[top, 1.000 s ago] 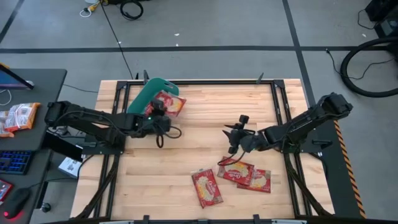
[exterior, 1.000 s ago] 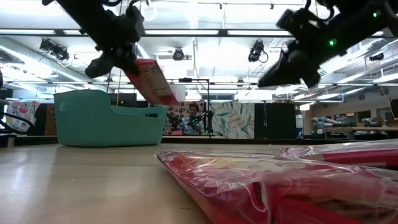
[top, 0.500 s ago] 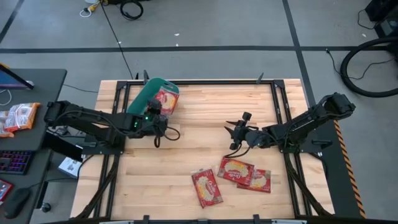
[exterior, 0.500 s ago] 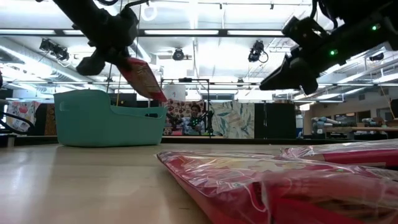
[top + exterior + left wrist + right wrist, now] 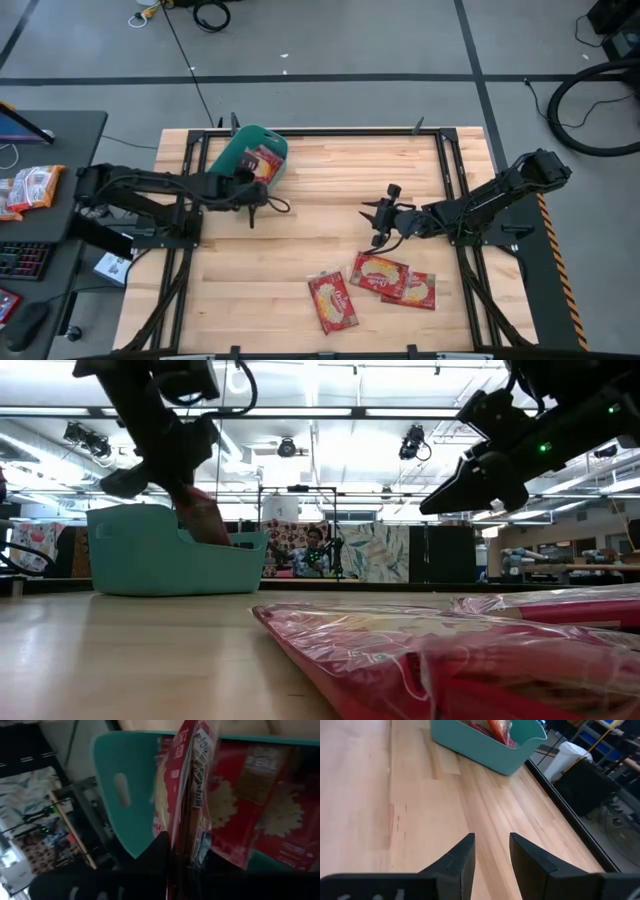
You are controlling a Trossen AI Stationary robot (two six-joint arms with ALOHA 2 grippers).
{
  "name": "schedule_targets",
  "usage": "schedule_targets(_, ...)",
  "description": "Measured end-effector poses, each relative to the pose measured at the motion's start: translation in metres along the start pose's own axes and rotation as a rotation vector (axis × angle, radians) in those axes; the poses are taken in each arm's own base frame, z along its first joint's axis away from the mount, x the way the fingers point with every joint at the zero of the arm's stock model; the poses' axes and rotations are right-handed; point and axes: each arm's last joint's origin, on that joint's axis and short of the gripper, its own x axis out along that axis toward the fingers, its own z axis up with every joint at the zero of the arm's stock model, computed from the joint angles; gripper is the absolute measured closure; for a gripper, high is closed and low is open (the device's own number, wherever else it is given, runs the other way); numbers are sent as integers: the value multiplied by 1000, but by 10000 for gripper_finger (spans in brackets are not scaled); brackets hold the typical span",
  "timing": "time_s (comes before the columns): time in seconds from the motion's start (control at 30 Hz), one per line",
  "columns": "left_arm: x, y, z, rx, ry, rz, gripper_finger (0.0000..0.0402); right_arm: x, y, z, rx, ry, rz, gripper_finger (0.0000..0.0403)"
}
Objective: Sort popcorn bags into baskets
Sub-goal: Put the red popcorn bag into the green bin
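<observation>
The teal basket (image 5: pixel 232 158) stands at the table's far left corner with popcorn bags (image 5: pixel 270 810) lying in it. My left gripper (image 5: pixel 252 182) is above its near right part, shut on one red popcorn bag (image 5: pixel 264 162), which slants down into the basket (image 5: pixel 150 550). My right gripper (image 5: pixel 378 213) hovers open over the bare middle of the table with nothing between its fingers (image 5: pixel 491 852). Three more popcorn bags (image 5: pixel 333 301), (image 5: pixel 378 273), (image 5: pixel 418 290) lie flat near the table's front edge. My left gripper pinches the bag between its two fingers (image 5: pixel 160 855) at the bag's upper end (image 5: pixel 187 845); the wrist view shows the bag edge-on. The fingers slant down toward the basket. The bag (image 5: pixel 205 515) hangs below them, its lower end behind the basket's wall.
The basket's end wall with a handle slot (image 5: pixel 120 787) is just beside the held bag. A side desk (image 5: pixel 60 130) left of the table carries loose packets (image 5: pixel 30 187) and a keyboard. Metal rails (image 5: pixel 452 170) run along the table's sides. Bare wood lies between the two grippers.
My left gripper has moved toward the table's far left corner and down, tipping forward. The bag has gone from above the basket's right rim down into the basket. My right gripper has sunk a little and tipped flatter, staying open.
</observation>
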Motion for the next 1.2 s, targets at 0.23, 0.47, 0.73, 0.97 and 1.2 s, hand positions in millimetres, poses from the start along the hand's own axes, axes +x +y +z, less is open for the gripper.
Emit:
schedule_targets(0.23, 1, -3, 2, -11, -29, -63, 338, -1, 1, 0, 8, -5, 6, 277)
schedule_targets(0.47, -4, -8, 5, -24, -82, -124, 277, -1, 1, 1, 24, -8, 8, 277)
schedule_targets(0.73, -20, 15, -5, -95, -13, -154, 237, -1, 2, 1, 31, -13, 26, 277)
schedule_targets(0.97, -37, 39, 1, -322, -124, -196, 245, -1, 2, 1, 28, -14, 27, 277)
schedule_targets(1.2, -40, 41, 40, -501, -464, -420, 246, 0, 4, 2, 32, -20, 147, 277)
